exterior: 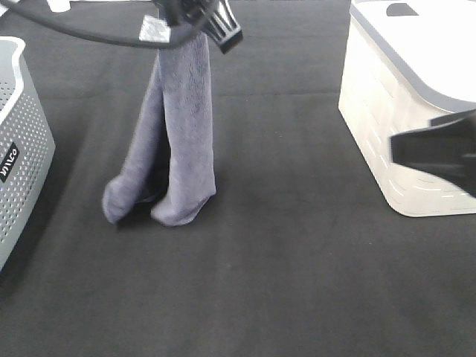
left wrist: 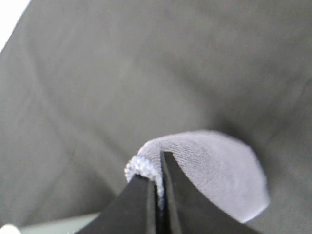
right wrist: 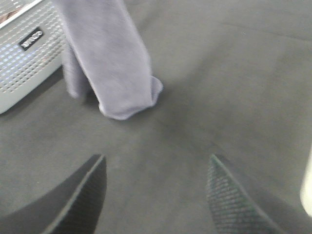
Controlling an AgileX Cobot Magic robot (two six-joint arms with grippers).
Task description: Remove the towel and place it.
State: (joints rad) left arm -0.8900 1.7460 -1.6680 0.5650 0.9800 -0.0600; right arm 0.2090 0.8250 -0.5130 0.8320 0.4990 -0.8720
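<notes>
Two bins nearby: perforated basket (exterior: 22, 149) left, white lidded box (exterior: 387, 126) right. Towel (exterior: 182, 126) hanging vertical, lower ends touching mat (exterior: 297, 282), pinched in clamped left gripper (left wrist: 156, 168); right gripper (right wrist: 156, 158) agape, empty.

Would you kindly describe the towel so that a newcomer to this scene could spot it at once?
On the black tabletop, look between the perforated grey basket and the white lidded bin. There the towel hangs pinched in the left gripper, its lower ends touching the surface: the only soft, grey-purple thing.
</notes>
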